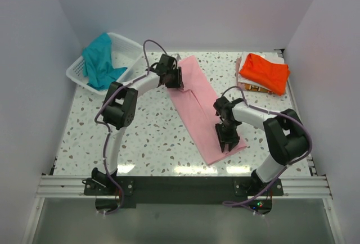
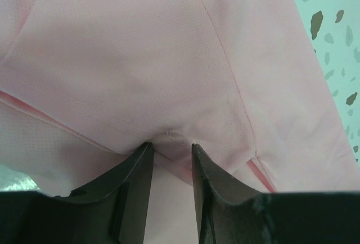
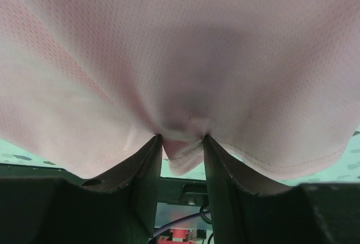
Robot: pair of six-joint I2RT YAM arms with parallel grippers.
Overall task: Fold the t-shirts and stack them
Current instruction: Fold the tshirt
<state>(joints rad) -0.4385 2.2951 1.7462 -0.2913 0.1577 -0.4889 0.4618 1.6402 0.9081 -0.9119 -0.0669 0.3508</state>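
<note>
The light pink t-shirt (image 1: 194, 100) lies as a long folded strip slanting from the back middle of the table to the front right. My left gripper (image 1: 170, 80) is at its far end, part open over a fold of the pink cloth (image 2: 140, 58). At the strip's near end my right gripper (image 1: 227, 143) is shut on the hem, and pink cloth (image 3: 180, 41) bunches between its fingertips. The bright orange t-shirt (image 1: 264, 71) lies folded at the back right. The teal t-shirt (image 1: 101, 64) is crumpled in the basket.
A white lattice basket (image 1: 130, 50) stands at the back left corner. White walls close in the speckled table (image 1: 152, 137) on three sides. The arms' bases and a metal rail (image 1: 180, 186) run along the near edge.
</note>
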